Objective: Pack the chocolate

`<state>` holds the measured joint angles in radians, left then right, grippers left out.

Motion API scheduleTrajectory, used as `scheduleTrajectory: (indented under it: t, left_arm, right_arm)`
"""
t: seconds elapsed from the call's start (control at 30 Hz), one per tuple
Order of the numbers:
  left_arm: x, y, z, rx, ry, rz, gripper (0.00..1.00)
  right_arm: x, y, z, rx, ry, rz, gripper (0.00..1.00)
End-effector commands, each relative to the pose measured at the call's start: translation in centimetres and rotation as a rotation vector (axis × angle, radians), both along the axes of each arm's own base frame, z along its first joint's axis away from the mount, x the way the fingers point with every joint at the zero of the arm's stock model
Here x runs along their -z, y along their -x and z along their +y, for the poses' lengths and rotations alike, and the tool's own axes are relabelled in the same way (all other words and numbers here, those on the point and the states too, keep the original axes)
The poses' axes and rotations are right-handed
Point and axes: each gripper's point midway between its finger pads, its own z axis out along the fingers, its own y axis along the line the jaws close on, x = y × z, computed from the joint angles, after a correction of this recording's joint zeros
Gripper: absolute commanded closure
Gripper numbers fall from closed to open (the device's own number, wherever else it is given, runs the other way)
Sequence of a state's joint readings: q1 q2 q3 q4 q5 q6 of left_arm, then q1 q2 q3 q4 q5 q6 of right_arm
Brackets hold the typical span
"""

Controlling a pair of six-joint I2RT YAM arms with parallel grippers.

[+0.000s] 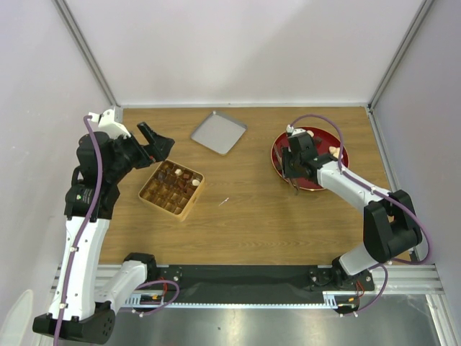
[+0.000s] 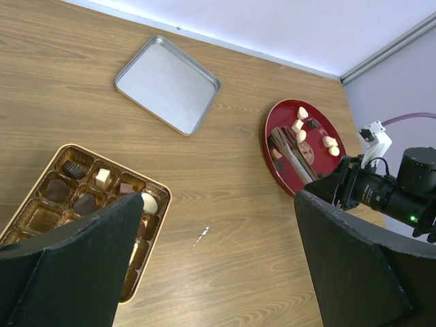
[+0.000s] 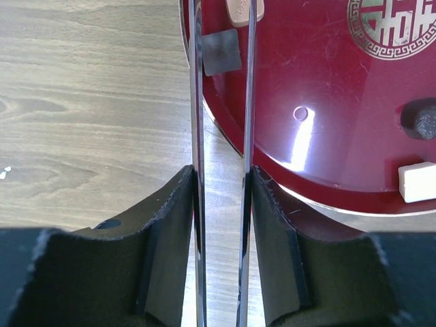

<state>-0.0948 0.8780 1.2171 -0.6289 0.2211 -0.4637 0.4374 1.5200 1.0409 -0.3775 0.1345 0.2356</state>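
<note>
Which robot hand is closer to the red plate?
Right. The right gripper holds the tongs over the red plate's edge. The left gripper hangs open far across the table, near the box.

Gold double-happiness-type character emblem (image 3: 392, 27) on red plate (image 3: 327, 88), 1 o'clock; tan chocolate (image 3: 238, 10) stamp unreadable.

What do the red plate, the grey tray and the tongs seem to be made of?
The red plate looks like lacquer or plastic, which one is unclear; it is glossy, with a bright reflection of light and a gold emblem. The grey tray looks like metal, with a dull silver finish and a raised rim. The tongs look like thin polished metal; their blades are mirror-like.
</note>
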Motion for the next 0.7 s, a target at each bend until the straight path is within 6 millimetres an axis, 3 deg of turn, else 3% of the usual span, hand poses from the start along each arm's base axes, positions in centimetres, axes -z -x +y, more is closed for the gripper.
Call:
scheduleTrajectory:
  t: [0.0, 0.43, 0.57, 0.67]
  left_arm:
    - [-0.9, -0.2, 0.0, 0.001, 0.012, -0.037, 0.00]
    - [-0.9, 0.0, -0.1, 0.002, 0.019, -0.035, 0.00]
    - [-0.9, 0.0, 0.0, 0.000, 0.015, -0.038, 0.00]
    - [-1.0, 0.0, 0.0, -0.002, 0.013, -0.040, 0.00]
  right_arm:
    - [-1.7, -0.7, 0.4, 0.012, -0.016, -0.036, 0.58]
    - [-2.3, -1.0, 0.8, 0.006, 0.000, -0.045, 0.56]
    - [-1.9, -1.3, 0.7, 0.003, 0.020, -0.045, 0.61]
    - [-3.0, -1.8, 0.6, 0.008, 0.036, -0.069, 0.67]
